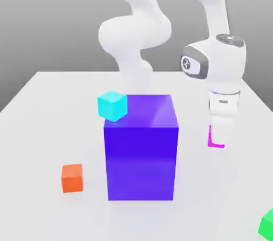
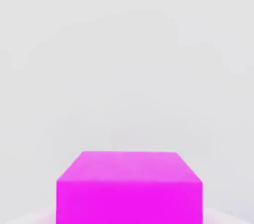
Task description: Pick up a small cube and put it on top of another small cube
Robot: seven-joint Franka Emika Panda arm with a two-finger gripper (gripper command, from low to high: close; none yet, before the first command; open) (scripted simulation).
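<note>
Beside the big blue-violet cube (image 1: 141,146), on its exterior-view right, my pincer (image 1: 216,139) is clamped shut on the small magenta cube (image 1: 215,138), which hangs near the desk (image 1: 48,122). I judge the step as grasp made, carry pending. Next move calls for lifting clear, then centring over the cyan cube (image 1: 112,105) or the orange cube (image 1: 72,177).

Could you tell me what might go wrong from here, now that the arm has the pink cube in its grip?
1. The gripper is shut on the small magenta cube, little of which shows below the hand in the exterior view; a shallow hold might slip.
2. The big blue-violet cube stands between the hand and the orange cube; a low carry could strike it.
3. The cyan cube sits by the big cube's top corner and could be knocked off.
</note>
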